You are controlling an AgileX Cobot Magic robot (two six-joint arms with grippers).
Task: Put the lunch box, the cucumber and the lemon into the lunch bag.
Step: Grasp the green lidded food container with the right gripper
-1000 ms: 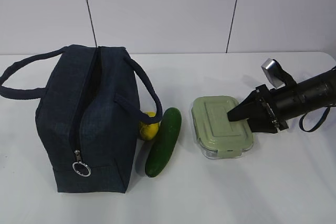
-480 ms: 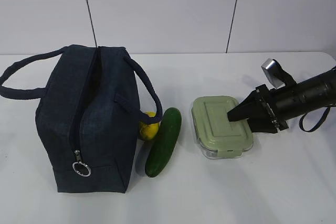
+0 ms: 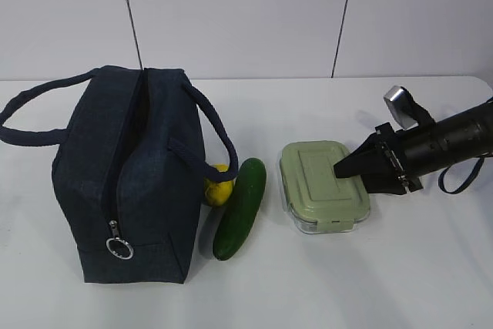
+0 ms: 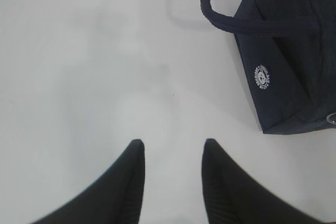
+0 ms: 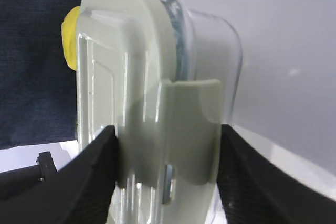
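The lunch box (image 3: 320,182), clear with a pale green lid, lies flat on the table at the right. My right gripper (image 3: 343,175) reaches in from the right, one finger on the lid and one under the base, shut on the lunch box (image 5: 147,77). The dark green cucumber (image 3: 240,209) lies left of the box. The yellow lemon (image 3: 218,186) sits between it and the navy lunch bag (image 3: 131,175). The lemon (image 5: 70,38) peeks past the box. My left gripper (image 4: 173,148) hangs open over bare table, left of the lunch bag (image 4: 283,77).
The bag stands upright with its ring zipper pull (image 3: 118,246) low on the near end and a loop handle (image 3: 31,113) lying out to the left. The white table (image 3: 431,267) meets a pale wall behind.
The right gripper's fingers have closed in on the lunch box, which shifted very slightly. Bag, lemon and cucumber have not moved.
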